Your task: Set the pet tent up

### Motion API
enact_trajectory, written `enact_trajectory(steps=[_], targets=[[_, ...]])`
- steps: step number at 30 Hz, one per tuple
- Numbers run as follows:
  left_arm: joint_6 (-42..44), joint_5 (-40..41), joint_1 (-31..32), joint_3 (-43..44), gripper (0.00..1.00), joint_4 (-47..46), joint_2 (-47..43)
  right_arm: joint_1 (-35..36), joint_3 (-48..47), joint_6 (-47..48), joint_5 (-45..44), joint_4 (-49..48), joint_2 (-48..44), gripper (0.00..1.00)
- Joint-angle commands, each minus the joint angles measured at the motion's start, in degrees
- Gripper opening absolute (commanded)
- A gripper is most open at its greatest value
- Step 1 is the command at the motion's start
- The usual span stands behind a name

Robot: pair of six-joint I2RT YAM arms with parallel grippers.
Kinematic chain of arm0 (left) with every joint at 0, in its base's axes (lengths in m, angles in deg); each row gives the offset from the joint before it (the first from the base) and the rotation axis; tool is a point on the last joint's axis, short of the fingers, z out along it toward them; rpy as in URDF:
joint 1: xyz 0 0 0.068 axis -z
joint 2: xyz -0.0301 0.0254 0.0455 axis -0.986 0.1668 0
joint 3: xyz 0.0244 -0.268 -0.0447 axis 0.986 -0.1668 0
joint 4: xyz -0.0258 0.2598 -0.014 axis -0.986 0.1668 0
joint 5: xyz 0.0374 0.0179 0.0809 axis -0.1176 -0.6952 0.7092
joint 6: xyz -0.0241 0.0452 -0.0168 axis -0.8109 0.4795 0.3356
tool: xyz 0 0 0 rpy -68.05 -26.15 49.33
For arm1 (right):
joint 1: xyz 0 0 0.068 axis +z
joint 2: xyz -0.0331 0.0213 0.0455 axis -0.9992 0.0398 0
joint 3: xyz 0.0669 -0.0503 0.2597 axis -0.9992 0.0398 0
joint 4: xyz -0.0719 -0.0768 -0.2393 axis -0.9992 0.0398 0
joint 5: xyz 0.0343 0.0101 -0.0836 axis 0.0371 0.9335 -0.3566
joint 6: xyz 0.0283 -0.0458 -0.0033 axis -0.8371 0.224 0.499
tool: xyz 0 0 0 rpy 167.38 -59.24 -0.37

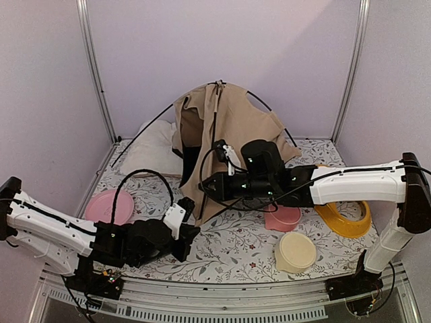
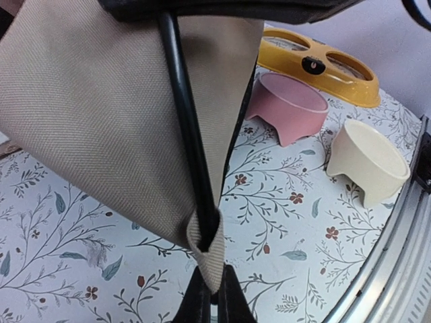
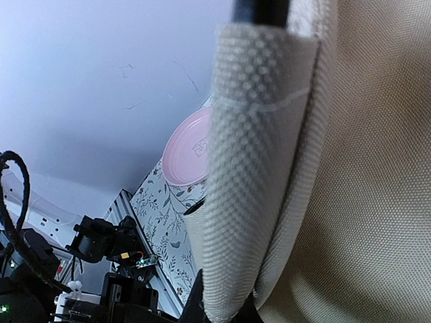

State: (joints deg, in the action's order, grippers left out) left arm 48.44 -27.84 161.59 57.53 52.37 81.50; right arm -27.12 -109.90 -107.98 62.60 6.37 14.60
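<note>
Pet tent (image 1: 232, 124) sags half-raised; your left gripper (image 2: 210, 291) pinches its corner loop (image 2: 202, 245), your right gripper (image 3: 225, 306) clamps its pole sleeve (image 3: 249, 168); the pink plate (image 3: 188, 155) bears a print too blurred to read.

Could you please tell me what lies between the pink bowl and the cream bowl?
Nothing but bare floral tablecloth: the pink bowl and the cream bowl stand apart, which shows most clearly in the left wrist view.
</note>
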Motion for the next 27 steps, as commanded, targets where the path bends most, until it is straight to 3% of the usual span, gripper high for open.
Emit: enact_trajectory(steps=[1, 8, 17, 27], targets=[[2.4, -3.3, 1.0, 1.6, 0.00, 1.5, 0.2, -2.1, -1.1, 1.5, -10.1, -0.5, 0.9, 0.00], [4.6, -5.2, 1.0, 0.4, 0.00, -2.9, -2.1, -2.1, -1.4, 1.3, -10.7, -1.0, 1.1, 0.00], [1.2, -2.5, 1.1, 0.0, 0.20, -0.9, -2.4, -2.1, -1.6, 1.1, -9.6, -1.0, 1.2, 0.00], [0.8, 3.3, 0.5, -0.6, 0.23, -0.3, -3.0, -2.1, -1.6, 1.0, -8.7, -0.6, 0.9, 0.00]])
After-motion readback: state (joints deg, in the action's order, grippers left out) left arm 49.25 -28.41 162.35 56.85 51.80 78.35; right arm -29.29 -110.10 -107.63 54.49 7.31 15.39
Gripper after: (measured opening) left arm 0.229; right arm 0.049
